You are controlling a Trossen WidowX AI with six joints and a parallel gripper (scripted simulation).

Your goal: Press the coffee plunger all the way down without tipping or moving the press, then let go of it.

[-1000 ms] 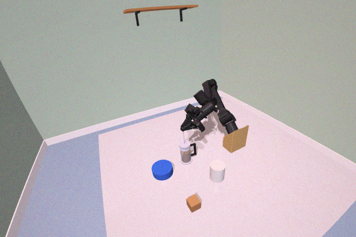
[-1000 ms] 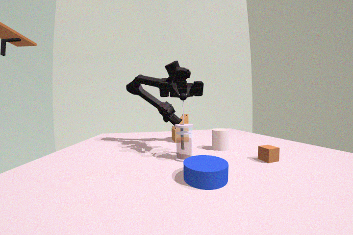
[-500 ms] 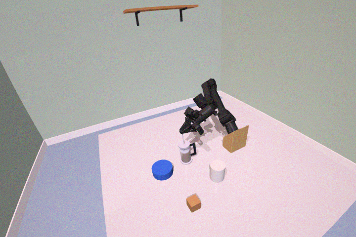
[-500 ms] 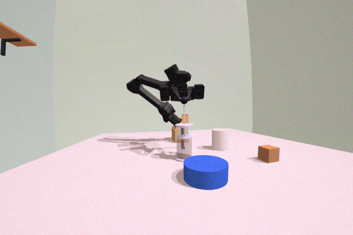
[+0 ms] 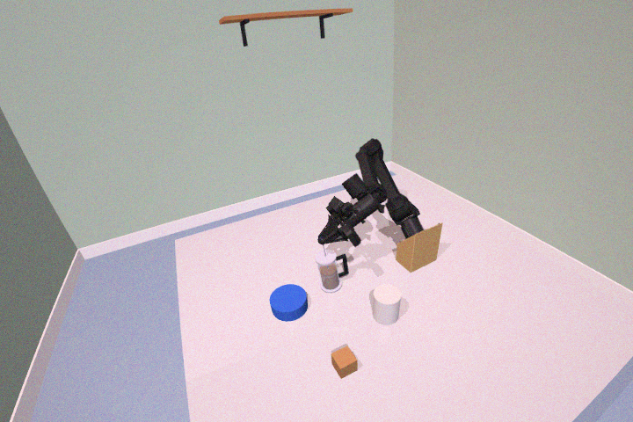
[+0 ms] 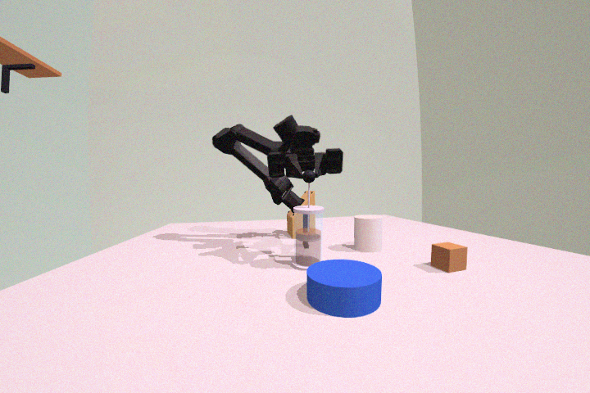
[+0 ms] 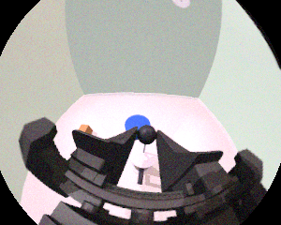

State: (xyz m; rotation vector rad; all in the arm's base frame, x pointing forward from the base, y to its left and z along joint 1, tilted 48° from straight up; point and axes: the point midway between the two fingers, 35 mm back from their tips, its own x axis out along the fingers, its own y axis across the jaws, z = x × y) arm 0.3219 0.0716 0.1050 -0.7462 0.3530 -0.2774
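Observation:
The coffee press (image 5: 329, 276) (image 6: 307, 250) stands upright on the pink table, a clear beaker with brown coffee, a pale lid and a black handle (image 5: 345, 265). Its thin rod rises out of the lid to the round black plunger knob (image 6: 308, 176) (image 7: 146, 134), so the knob stands above the lid with a length of bare rod showing. My gripper (image 5: 323, 238) (image 7: 147, 130) is shut on the knob, one finger on each side of it. In the wrist view the lid (image 7: 142, 161) shows below the knob, between the fingers.
A blue cylinder (image 5: 288, 302) (image 6: 344, 288) (image 7: 137, 123) stands close to the press. A white cylinder (image 5: 386, 304) (image 6: 368, 233), an orange-brown cube (image 5: 344, 360) (image 6: 449, 257) (image 7: 85, 128) and a tan block (image 5: 418, 249) by the arm's base stand around it. A wall shelf (image 5: 287, 16) hangs high behind.

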